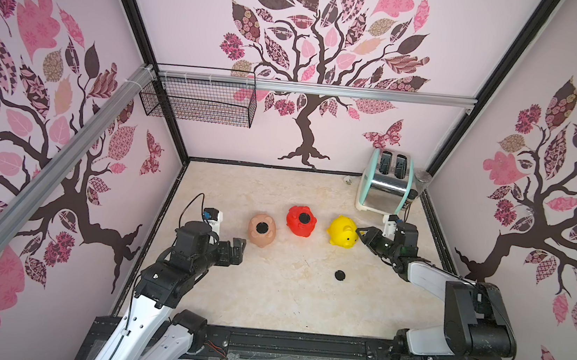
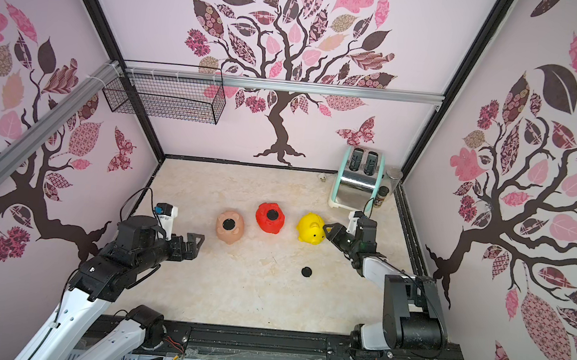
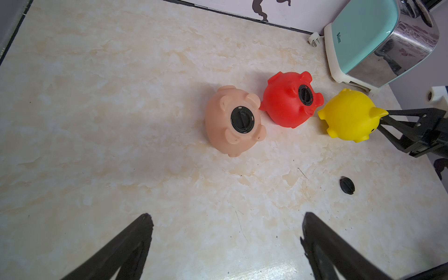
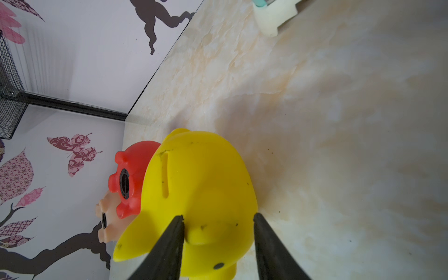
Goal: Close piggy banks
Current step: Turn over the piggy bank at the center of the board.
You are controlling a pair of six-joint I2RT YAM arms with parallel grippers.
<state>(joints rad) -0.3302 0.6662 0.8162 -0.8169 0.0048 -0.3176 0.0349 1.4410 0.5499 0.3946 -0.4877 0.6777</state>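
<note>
Now, right gripper: jaws partly apart, with one finger on either side of the yellow pig's snout end. I can't tell from my screens whether they press on it or only flank it.
Yellow pig: right at the right gripper's fingertips, sitting on the table with its face turned toward the fingers. I can see the coin slot on its back in the right wrist view.
Yellow pig's belly hole: hidden from me in every view.
Left gripper: jaws spread wide with nothing between them, hanging above the table.
Peach-pink pig: just ahead of the left gripper's fingertips and not touching them. It lies belly up, and the pink pig's plug, a black disc, sits in the belly hole.
Red pig: beyond the peach-pink pig as seen from the left gripper, between that pig and the yellow pig. It is also belly up, and the red pig's plug sits in its hole.
Loose plug: flat on the table, back toward the base from the right gripper's fingertips. I see it apart from every pig and from both grippers.
Toaster: beyond the right gripper toward the back wall, near its wrist.
</note>
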